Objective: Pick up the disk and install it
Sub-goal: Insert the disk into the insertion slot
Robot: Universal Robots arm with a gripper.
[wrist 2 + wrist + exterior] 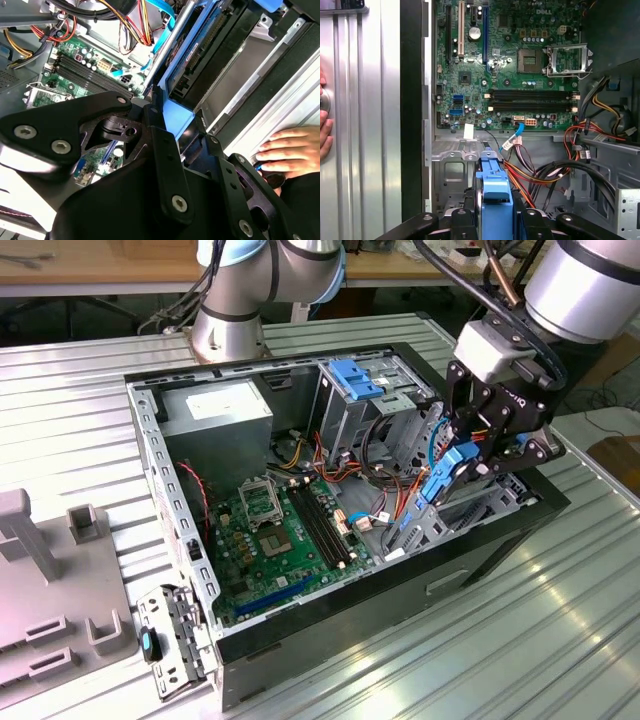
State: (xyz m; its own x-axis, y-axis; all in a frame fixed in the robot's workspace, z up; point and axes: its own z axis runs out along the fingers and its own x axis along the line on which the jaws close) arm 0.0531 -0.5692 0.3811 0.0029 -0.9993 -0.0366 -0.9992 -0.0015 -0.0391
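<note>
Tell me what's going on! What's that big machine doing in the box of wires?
That is a robot arm working over an open computer case on a metal table. One picture comes from a camera off the arm; two come from cameras riding near its wrist. Its gripper pinches the disk, a hard drive with blue rails, over the case. The green motherboard lies on the case's floor. A person's hand lies beside the case in both wrist views.

The arm (590, 285) is silver-grey with pale-blue joint caps (236, 254); black cables (497, 275) trail along it. The gripper (475, 455) is black — linkage plates (65, 125) studded with silver screws (180, 202).
</note>
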